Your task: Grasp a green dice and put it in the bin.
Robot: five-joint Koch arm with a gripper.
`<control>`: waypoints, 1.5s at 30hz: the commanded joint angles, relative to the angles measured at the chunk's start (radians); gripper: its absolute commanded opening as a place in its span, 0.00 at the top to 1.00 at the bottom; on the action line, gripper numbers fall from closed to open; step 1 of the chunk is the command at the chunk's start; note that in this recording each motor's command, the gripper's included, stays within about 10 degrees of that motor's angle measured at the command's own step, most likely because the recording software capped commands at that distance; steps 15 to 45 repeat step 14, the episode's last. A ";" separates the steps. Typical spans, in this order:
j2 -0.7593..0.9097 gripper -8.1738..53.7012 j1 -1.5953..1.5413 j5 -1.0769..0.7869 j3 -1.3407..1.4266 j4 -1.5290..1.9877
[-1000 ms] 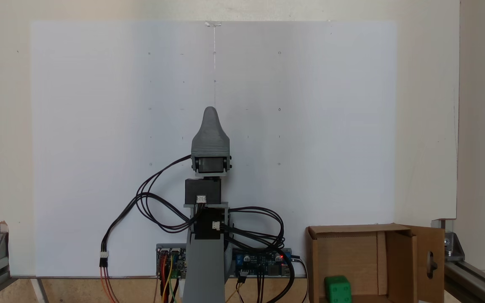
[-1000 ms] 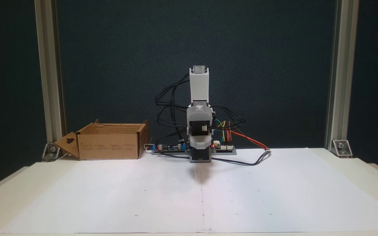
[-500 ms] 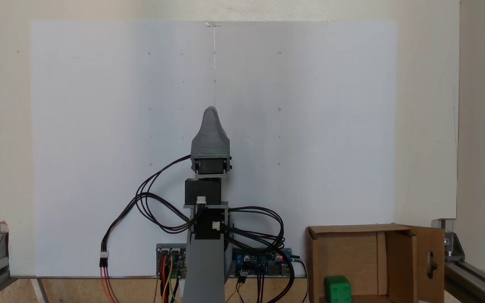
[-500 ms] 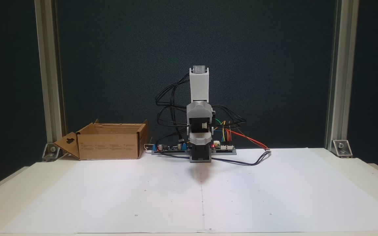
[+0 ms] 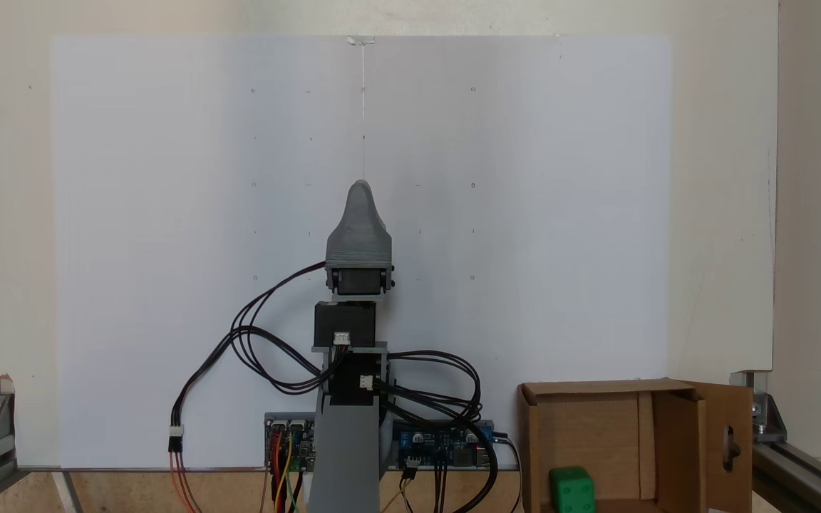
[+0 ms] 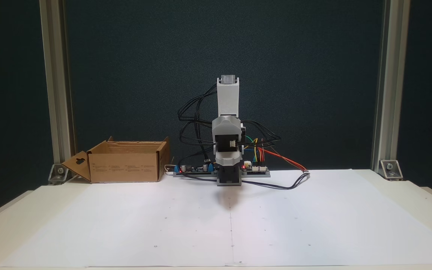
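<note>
The green dice lies on the floor of the bin, a brown cardboard box with a flap folded outward and down, with a keyhole cutout. In the other fixed view the bin stands at the left beside the arm's base, and its walls hide the dice. The grey gripper is folded over the middle of the white sheet, far from the bin, pointing away from the base. From above its jaws lie one over the other and only one tip shows. From the front the gripper faces the camera with nothing seen in it.
A large white paper sheet covers the table. Black cables and circuit boards sit around the arm's base. Aluminium frame posts stand at the table's corners.
The gripper head has shifted very slightly, rising a little in the front view. The dice stays still inside the bin.
</note>
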 commanded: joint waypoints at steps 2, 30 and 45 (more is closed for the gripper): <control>0.106 0.15 0.006 0.025 0.052 -0.064; 0.107 0.15 0.048 0.025 0.052 -0.064; 0.107 0.15 0.048 0.025 0.052 -0.064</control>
